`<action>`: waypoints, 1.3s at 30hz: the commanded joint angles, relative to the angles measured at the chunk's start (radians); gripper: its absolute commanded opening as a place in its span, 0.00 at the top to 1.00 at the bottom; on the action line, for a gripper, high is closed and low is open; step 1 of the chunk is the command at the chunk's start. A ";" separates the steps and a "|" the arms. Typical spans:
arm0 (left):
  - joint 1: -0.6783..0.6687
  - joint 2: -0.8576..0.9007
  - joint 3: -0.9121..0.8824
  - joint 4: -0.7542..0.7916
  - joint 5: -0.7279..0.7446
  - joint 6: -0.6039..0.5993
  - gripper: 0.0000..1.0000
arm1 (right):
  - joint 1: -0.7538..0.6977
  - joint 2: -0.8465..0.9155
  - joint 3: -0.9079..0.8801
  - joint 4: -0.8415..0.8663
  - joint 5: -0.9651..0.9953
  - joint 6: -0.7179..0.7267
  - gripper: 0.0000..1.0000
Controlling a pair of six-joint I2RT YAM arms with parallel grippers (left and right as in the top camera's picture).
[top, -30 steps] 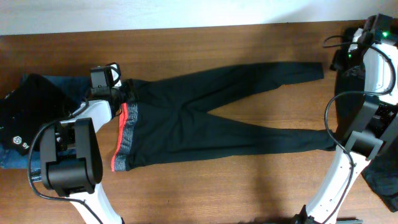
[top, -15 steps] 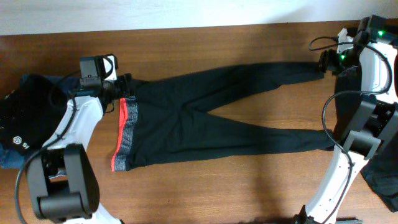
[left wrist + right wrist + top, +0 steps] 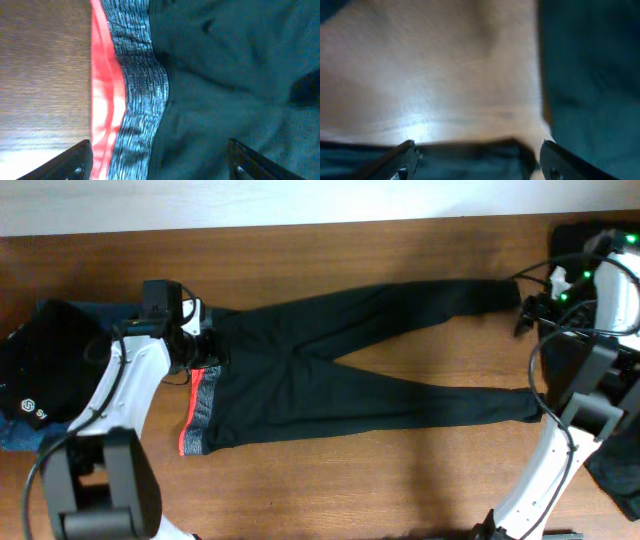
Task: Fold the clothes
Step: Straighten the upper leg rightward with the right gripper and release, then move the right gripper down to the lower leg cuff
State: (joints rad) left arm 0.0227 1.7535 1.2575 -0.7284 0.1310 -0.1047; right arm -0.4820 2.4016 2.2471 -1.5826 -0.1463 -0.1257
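Left gripper (image 3: 160,167) shifted onto the waistband (image 3: 135,90), right gripper (image 3: 477,157) toward 6 o'clock (both jaws wide), poised to pinch trousers (image 3: 330,370).

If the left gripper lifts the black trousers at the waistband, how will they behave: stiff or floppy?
Probably floppy: the trousers lie flat with soft creases, so the long legs would likely hang and drag. The ribbed waistband looks thicker, perhaps an easier grip.
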 commanded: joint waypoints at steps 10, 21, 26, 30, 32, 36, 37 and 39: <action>0.004 -0.135 -0.001 -0.271 -0.052 -0.003 0.14 | -0.057 -0.374 -0.066 -0.117 0.024 0.064 0.01; 0.004 -0.135 -0.008 -0.491 -0.087 -0.007 0.13 | -0.056 -0.681 -0.359 -0.115 0.024 0.102 0.01; 0.004 -0.135 -0.078 -0.481 -0.072 -0.006 0.13 | -0.056 -0.739 -0.559 0.012 0.024 0.135 0.01; 0.004 -0.135 -0.175 -0.404 0.038 0.025 0.13 | -0.056 -0.740 -0.734 0.160 0.024 0.146 0.01; 0.004 -0.134 -0.209 -0.368 0.056 0.036 0.13 | -0.056 -0.740 -0.796 0.214 0.024 0.153 0.01; 0.004 -0.134 -0.261 -0.321 0.056 0.043 0.13 | -0.056 -0.740 -0.882 0.290 0.023 0.165 0.01; 0.004 -0.134 -0.270 -0.310 0.056 0.043 0.13 | -0.056 -0.740 -0.892 0.298 0.023 0.165 0.01; 0.004 -0.134 -0.287 -0.295 0.054 0.042 0.13 | -0.055 -0.740 -0.901 0.309 0.020 0.165 0.01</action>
State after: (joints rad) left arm 0.0227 1.6306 1.0008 -1.0412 0.1608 -0.0853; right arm -0.5415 1.6787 1.3670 -1.2896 -0.1280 0.0265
